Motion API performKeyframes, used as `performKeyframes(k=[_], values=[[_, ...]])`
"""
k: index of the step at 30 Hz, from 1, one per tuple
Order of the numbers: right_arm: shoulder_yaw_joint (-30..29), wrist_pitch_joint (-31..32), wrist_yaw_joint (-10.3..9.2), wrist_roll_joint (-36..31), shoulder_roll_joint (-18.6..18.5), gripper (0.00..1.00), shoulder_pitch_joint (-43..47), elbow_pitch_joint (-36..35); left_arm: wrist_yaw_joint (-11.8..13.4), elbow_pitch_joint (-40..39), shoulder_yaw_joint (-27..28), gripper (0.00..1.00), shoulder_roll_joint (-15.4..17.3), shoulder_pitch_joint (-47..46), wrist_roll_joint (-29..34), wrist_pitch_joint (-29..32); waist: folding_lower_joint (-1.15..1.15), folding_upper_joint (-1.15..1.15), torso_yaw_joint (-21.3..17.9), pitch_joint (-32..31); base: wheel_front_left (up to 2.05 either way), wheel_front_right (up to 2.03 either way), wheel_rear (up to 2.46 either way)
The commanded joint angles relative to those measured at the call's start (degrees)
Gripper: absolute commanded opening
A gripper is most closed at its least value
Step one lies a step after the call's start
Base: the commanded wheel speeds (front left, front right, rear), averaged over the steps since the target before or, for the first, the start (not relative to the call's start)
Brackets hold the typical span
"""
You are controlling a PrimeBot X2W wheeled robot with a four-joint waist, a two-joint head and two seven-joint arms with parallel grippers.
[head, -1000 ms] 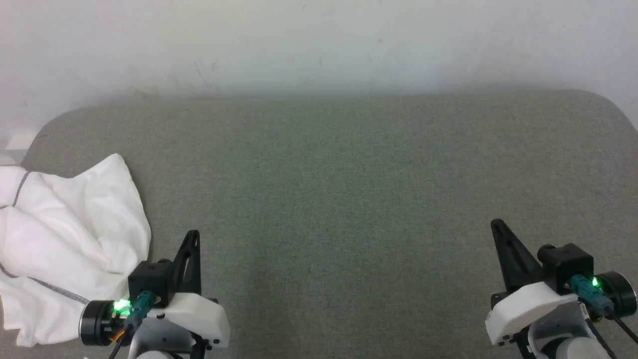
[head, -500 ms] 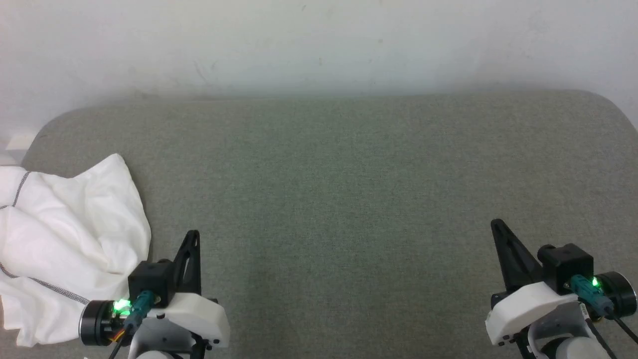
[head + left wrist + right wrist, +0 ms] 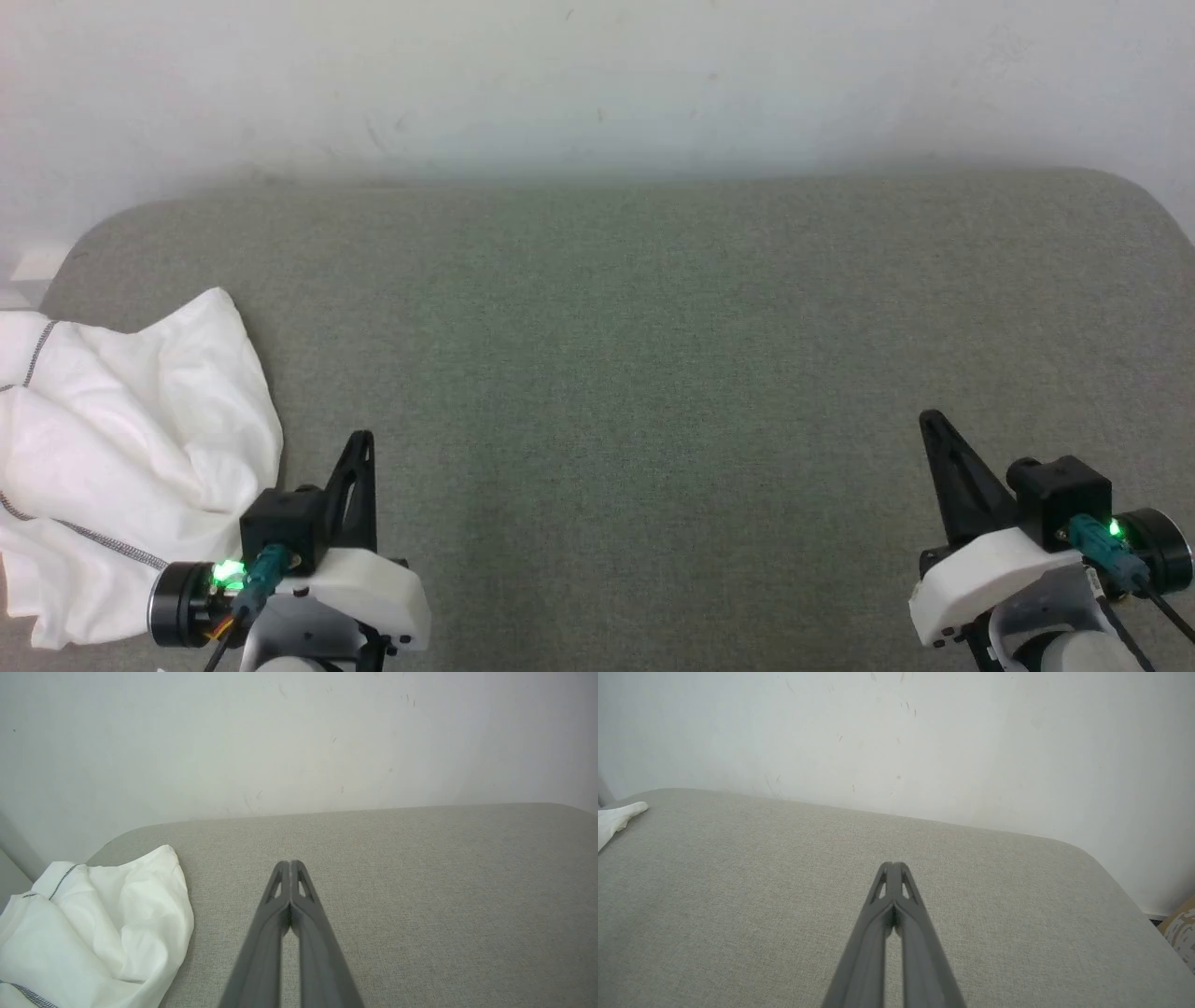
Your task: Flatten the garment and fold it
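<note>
Grey tabletop (image 3: pixel 653 373), work not started: shirt (image 3: pixel 121 448) crumpled at the left edge.
Your left gripper (image 3: pixel 290 864) and right gripper (image 3: pixel 893 865): jaws pressed together, empty; flattening and folding remain.

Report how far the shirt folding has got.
Done: nothing. The garment lies crumpled at the left edge of the grey surface. In hand: nothing. The left gripper and right gripper are both shut and empty, with their fingers clear of the cloth. Left: bring it to the middle, flatten it, fold it.
</note>
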Motion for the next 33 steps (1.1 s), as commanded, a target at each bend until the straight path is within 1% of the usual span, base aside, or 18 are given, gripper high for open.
performKeyframes(k=[1,33], values=[[-0.01,-0.39,-0.06,-0.27,0.19,0.0,-0.82,0.06,-0.46,0.1,0.25,0.0,-0.23,-0.69,0.37,0.02,0.0,0.0,0.0,0.0,0.0,0.0,0.0],[-0.01,-0.39,-0.06,-0.27,0.19,0.0,-0.82,0.06,-0.46,0.1,0.25,0.0,-0.23,-0.69,0.37,0.02,0.0,0.0,0.0,0.0,0.0,0.0,0.0]])
